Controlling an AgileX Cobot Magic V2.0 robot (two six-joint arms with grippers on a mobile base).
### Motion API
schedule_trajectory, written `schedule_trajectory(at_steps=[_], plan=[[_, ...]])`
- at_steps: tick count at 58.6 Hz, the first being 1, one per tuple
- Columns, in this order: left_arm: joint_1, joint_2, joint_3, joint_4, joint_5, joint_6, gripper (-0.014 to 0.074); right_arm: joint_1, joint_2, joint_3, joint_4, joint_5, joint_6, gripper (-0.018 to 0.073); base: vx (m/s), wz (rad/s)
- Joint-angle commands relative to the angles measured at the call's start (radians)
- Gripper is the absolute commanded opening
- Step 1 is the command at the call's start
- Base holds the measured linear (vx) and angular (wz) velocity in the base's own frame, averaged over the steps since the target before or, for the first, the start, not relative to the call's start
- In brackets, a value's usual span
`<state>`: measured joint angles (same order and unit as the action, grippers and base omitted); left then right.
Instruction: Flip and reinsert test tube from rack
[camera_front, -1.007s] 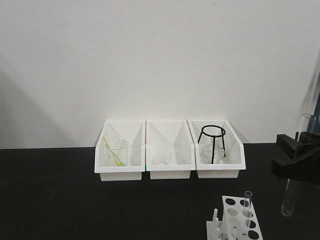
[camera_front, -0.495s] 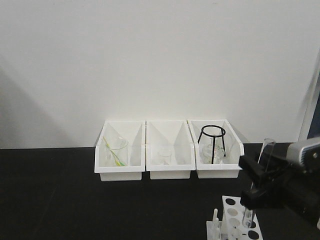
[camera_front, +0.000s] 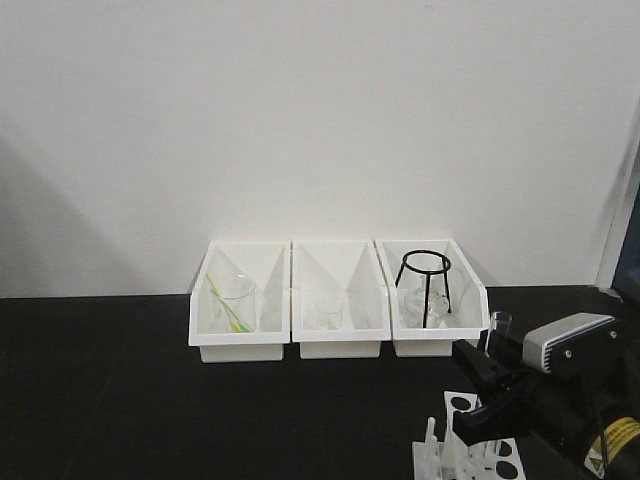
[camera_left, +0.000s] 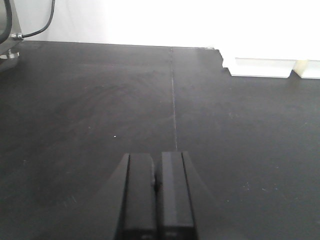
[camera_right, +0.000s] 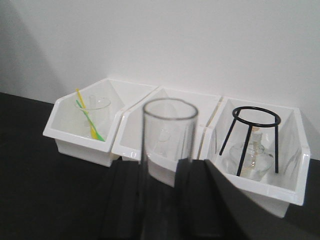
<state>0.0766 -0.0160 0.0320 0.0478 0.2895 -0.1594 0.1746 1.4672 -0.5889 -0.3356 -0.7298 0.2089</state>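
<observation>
Clear glossy glass test tube (camera_right: 167, 150); smooth white plastic rack (camera_front: 449, 404), bins (camera_front: 340, 348); matt black tabletop (camera_left: 90, 110); black metal tripod (camera_front: 426, 290).

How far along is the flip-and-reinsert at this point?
Done: the test tube is gripped by the right end effector, open rim up. In hand: it stands roughly upright over the rack; its lower end is hidden, so seating is unconfirmed. Left: release and withdraw. The left end effector is shut and holds nothing.
</observation>
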Motion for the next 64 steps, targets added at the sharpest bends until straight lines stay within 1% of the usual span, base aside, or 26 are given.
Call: schedule_trajectory(at_steps=[1,10,15,18,21,24,28,31,36,47,52,57,64], plan=[[-0.007,-0.011,0.000,-0.004,-0.087,0.000,-0.0006,-0.002,-0.013,-0.031,0.045,-0.108,-0.031,-0.0009,0.00,0.00],[-0.007,-0.011,0.000,-0.004,-0.087,0.000,-0.0006,-0.002,0.021,-0.031,0.026,-0.113,-0.014,-0.0009,0.00,0.00],[-0.007,-0.011,0.000,-0.004,-0.087,0.000,-0.0006,-0.002,0.044,-0.030,-0.031,-0.133,0.006,-0.0009,0.00,0.00],[-0.007,-0.011,0.000,-0.004,-0.087,0.000,-0.0006,-0.002,0.053,-0.015,-0.046,-0.164,0.008,-0.0009,0.00,0.00],[-0.007,-0.011,0.000,-0.004,-0.087,0.000,-0.0006,-0.002,0.058,0.010,-0.034,-0.197,0.006,-0.0009,0.00,0.00],[-0.007,-0.011,0.000,-0.004,-0.087,0.000,-0.0006,-0.002,0.064,0.042,0.004,-0.225,-0.011,-0.0009,0.00,0.00],[-0.007,-0.011,0.000,-0.004,-0.087,0.000,-0.0006,-0.002,0.083,0.085,0.056,-0.270,-0.063,-0.0009,0.00,0.00],[-0.007,-0.011,0.000,-0.004,-0.087,0.000,-0.0006,-0.002,0.105,0.112,0.074,-0.310,-0.087,-0.0009,0.00,0.00],[-0.007,-0.011,0.000,-0.004,-0.087,0.000,-0.0006,-0.002,0.144,0.131,0.073,-0.348,-0.088,-0.0009,0.00,0.00],[-0.007,-0.011,0.000,-0.004,-0.087,0.000,-0.0006,-0.002,0.229,0.132,0.058,-0.359,-0.077,0.0000,0.00,0.00],[-0.007,-0.011,0.000,-0.004,-0.087,0.000,-0.0006,-0.002,0.235,0.132,0.054,-0.359,-0.077,0.0029,0.00,0.00],[-0.007,-0.011,0.000,-0.004,-0.087,0.000,-0.0006,-0.002,0.234,0.132,0.051,-0.366,-0.077,0.0088,0.00,0.00],[-0.007,-0.011,0.000,-0.004,-0.087,0.000,-0.0006,-0.002,0.233,0.132,0.051,-0.379,-0.062,0.0225,0.00,0.00]])
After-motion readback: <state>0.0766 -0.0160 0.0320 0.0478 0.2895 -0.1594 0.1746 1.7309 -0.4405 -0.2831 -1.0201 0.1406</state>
